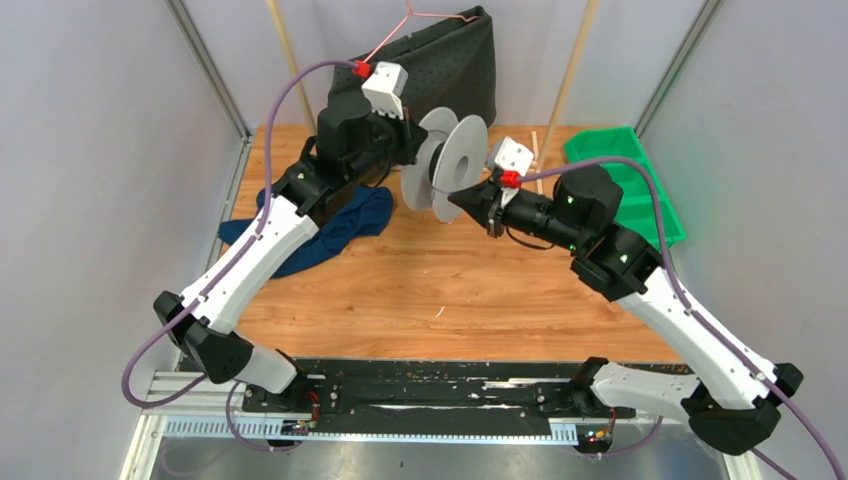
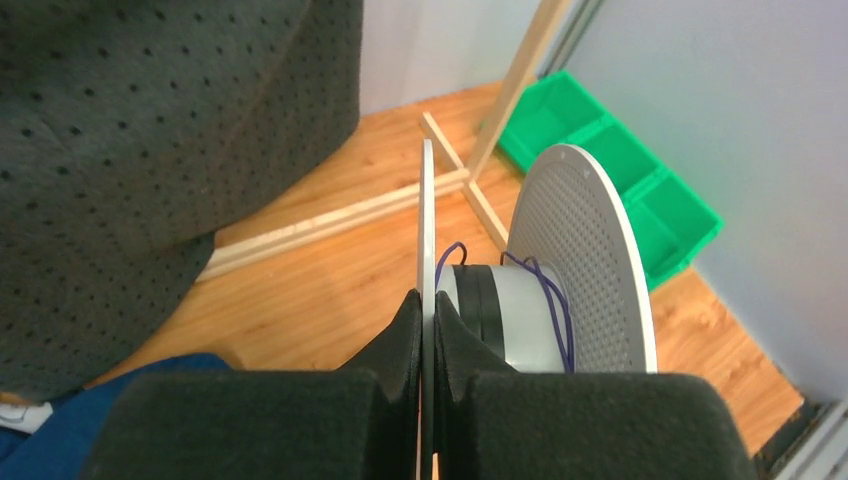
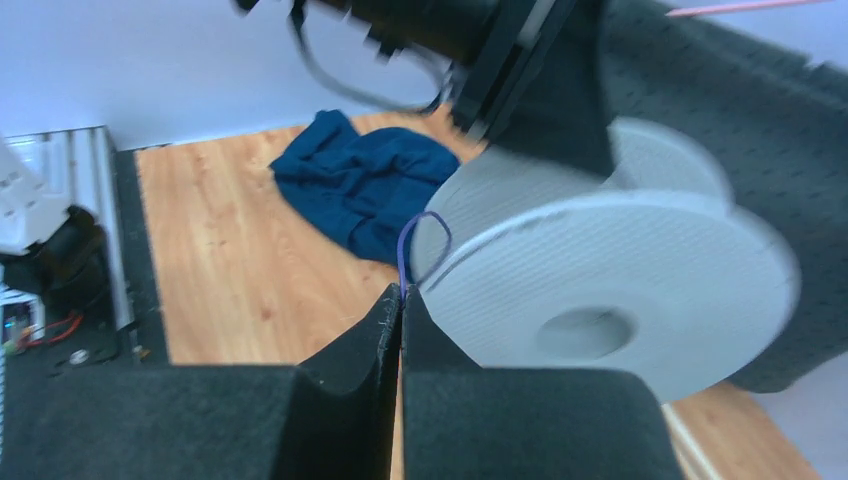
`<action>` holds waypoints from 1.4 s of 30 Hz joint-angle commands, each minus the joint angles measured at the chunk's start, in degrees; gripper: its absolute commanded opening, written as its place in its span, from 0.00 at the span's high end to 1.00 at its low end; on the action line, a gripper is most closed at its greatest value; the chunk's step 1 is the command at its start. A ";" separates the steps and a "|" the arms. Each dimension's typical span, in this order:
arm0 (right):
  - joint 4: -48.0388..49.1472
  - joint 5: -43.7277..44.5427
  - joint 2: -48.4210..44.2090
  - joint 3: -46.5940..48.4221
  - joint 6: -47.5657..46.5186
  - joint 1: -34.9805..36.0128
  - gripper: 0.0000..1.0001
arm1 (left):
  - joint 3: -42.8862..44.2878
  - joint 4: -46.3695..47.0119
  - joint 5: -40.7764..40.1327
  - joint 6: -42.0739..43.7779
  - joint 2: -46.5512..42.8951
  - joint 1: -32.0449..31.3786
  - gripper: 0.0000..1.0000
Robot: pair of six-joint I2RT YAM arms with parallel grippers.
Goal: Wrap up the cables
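A grey-white spool [image 1: 450, 165] is held upright above the table between both arms. My left gripper [image 1: 412, 150] is shut on the spool's near flange [image 2: 428, 220], pinching its thin edge between the jaws [image 2: 428, 300]. A few turns of the thin dark cable [image 2: 555, 300] lie loosely round the hub [image 2: 515, 320], next to a black band. My right gripper [image 1: 462, 197] sits at the spool's other side and is shut on the cable [image 3: 405, 250], which loops up from the fingertips [image 3: 401, 292] over the flange's rim [image 3: 600, 270].
A blue cloth [image 1: 340, 225] lies crumpled on the wooden table under the left arm. A green bin [image 1: 625, 180] stands at the right rear. Dark perforated fabric [image 1: 440, 60] hangs on a pink hanger at the back, beside thin wooden sticks [image 1: 540, 150].
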 commanded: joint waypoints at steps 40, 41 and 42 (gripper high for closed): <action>4.24 -21.19 -4.14 -14.67 13.54 -26.64 0.99 | -16.41 27.80 49.00 -28.54 -2.68 12.48 1.00; 5.09 -21.67 -4.32 -15.54 14.56 -26.67 0.99 | -17.17 29.68 48.84 -30.23 -2.07 12.49 1.00; 5.96 -22.23 -4.46 -16.48 15.32 -26.69 0.99 | -18.16 32.18 48.59 -32.12 -1.70 12.49 1.00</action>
